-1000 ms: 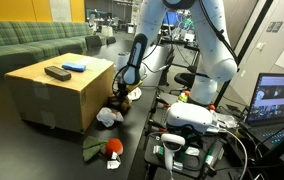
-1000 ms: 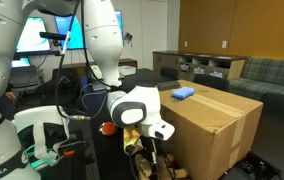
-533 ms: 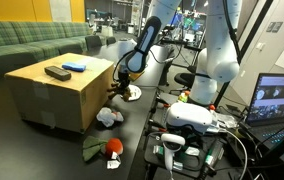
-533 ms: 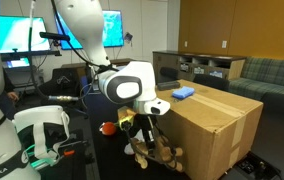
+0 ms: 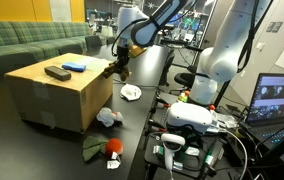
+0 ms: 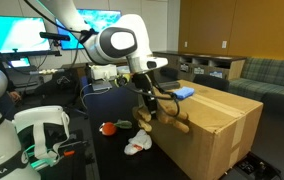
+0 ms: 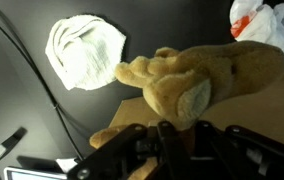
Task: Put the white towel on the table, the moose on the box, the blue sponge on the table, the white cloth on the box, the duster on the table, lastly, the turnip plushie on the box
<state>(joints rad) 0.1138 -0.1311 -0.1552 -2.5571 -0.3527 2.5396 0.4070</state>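
Note:
My gripper (image 5: 118, 60) is shut on the tan moose plush (image 6: 163, 119) and holds it in the air at the near edge of the cardboard box (image 5: 57, 98). The moose fills the wrist view (image 7: 207, 72) above my gripper (image 7: 167, 135). A blue sponge (image 5: 75, 67) and a dark flat duster (image 5: 57, 72) lie on the box top; the sponge also shows in an exterior view (image 6: 185, 92). A white cloth (image 5: 130, 92) lies on the black table and shows in the wrist view (image 7: 85, 50). A white towel (image 5: 107, 117) and the red turnip plushie (image 5: 111, 148) lie lower down.
A green couch (image 5: 22, 42) stands behind the box. A white device on a stand (image 5: 192, 120) and a laptop (image 5: 282, 100) sit beside the table. Cables run across the black surface (image 7: 27, 90).
My gripper has risen from low beside the box to box-top height, carrying the moose almost straight up.

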